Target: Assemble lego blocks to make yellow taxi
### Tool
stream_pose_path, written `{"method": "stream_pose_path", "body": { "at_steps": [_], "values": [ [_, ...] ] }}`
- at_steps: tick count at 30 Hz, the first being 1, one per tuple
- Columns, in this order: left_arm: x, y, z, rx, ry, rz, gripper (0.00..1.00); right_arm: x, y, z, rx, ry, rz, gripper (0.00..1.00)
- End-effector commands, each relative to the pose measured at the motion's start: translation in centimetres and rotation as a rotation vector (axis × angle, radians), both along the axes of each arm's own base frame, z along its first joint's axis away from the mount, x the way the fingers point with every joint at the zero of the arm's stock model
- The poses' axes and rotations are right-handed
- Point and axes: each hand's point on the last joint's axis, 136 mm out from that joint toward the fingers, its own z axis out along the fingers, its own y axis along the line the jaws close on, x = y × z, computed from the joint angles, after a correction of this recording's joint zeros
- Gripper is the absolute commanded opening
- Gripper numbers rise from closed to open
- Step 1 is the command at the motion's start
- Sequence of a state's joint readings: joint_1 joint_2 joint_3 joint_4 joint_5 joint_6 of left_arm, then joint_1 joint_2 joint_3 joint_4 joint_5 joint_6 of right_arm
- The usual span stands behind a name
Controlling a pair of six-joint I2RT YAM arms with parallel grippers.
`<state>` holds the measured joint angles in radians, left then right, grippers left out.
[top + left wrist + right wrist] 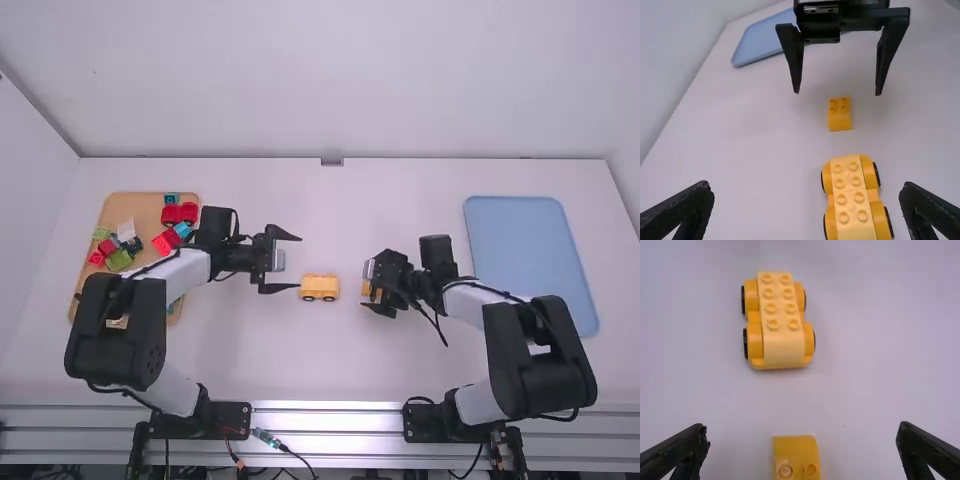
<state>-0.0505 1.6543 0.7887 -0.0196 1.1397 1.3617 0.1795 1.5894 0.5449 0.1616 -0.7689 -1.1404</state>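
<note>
A yellow wheeled car base (320, 287) with studs on top sits mid-table, its length running left to right. My left gripper (285, 264) is open just left of it. My right gripper (368, 285) stands open over a small yellow block (373, 291) to the right of the base. The left wrist view has the left gripper (806, 207) with its fingers apart around the near end of the car base (852, 200), the yellow block (840, 115) farther off. In the right wrist view, the right gripper (802, 447) has the block (796, 460) between its spread fingers, not touching, and the car base (780, 322) beyond.
An orange-tan tray (145, 205) holding several red, green, blue and white blocks is at the left, partly under the left arm. A blue tray (530, 250) lies at the right, beyond the right arm.
</note>
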Motion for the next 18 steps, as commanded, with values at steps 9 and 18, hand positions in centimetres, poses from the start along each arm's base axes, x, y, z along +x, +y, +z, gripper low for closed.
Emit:
{"method": "stream_pose_path", "body": {
  "at_steps": [9, 18],
  "values": [
    [-1.3, -1.2, -2.0, -0.048, 0.089, -0.042, 0.99, -0.6, -1.1, -1.8, 0.119, 0.073, -0.003, 1.00],
    [-1.7, -1.2, -2.7, -0.051, 0.089, -0.044, 0.99, 0.3, -0.8, -2.8, 0.181, 0.106, 0.055, 0.99]
  ]
}}
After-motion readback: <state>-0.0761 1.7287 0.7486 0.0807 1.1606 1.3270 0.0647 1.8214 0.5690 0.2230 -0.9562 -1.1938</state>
